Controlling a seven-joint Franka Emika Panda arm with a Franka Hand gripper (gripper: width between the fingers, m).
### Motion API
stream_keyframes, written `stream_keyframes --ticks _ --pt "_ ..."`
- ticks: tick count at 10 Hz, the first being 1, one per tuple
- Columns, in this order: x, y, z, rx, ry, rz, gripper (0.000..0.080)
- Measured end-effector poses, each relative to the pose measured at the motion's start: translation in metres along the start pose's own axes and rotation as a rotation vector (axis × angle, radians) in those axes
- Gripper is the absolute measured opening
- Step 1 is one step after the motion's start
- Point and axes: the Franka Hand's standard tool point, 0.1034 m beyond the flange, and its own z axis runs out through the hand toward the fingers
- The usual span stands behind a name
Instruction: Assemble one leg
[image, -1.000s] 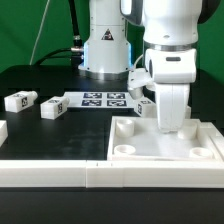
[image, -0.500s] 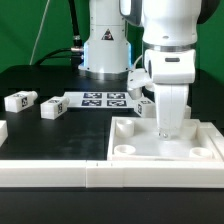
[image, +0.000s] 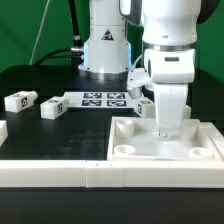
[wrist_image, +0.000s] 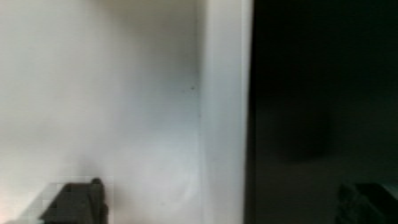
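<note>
My gripper (image: 165, 128) points straight down and is low over the far side of the large white square panel (image: 190, 150), which is not a leg. In the wrist view the gripper (wrist_image: 217, 203) is open. One dark fingertip (wrist_image: 73, 202) is over the white panel surface (wrist_image: 107, 100) and the other is over the black table (wrist_image: 329, 90), so the panel's edge runs between them. Two white legs with tags lie on the table at the exterior view's left, one leg (image: 20, 100) farther out and one leg (image: 52, 107) nearer the middle. A third tagged leg (image: 141, 107) lies just behind my gripper.
The marker board (image: 104, 98) lies in front of the robot base (image: 104, 50). Another white part (image: 3, 130) shows at the exterior view's left edge. A long white rail (image: 60, 172) runs along the front of the table.
</note>
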Motion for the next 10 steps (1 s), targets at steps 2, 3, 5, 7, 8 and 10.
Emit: stream_keyframes --ticks 2,3,5,7,8,10 --pt "0.005 -0.023 -0.022 -0.025 -0.007 0.118 0.0649" --pt "0.01 -0.036 -0.03 -0.029 -0.012 0.14 0.0649" --pt "0.019 -0.043 -0.035 -0.035 -0.014 0.179 0.0649" --pt "0.017 -0.043 -0.034 -0.032 -0.013 0.187 0.0649" --pt "0.018 -0.043 -0.034 -0.031 -0.009 0.25 0.0649" --pt "0.019 -0.043 -0.034 -0.031 -0.006 0.435 0.0649"
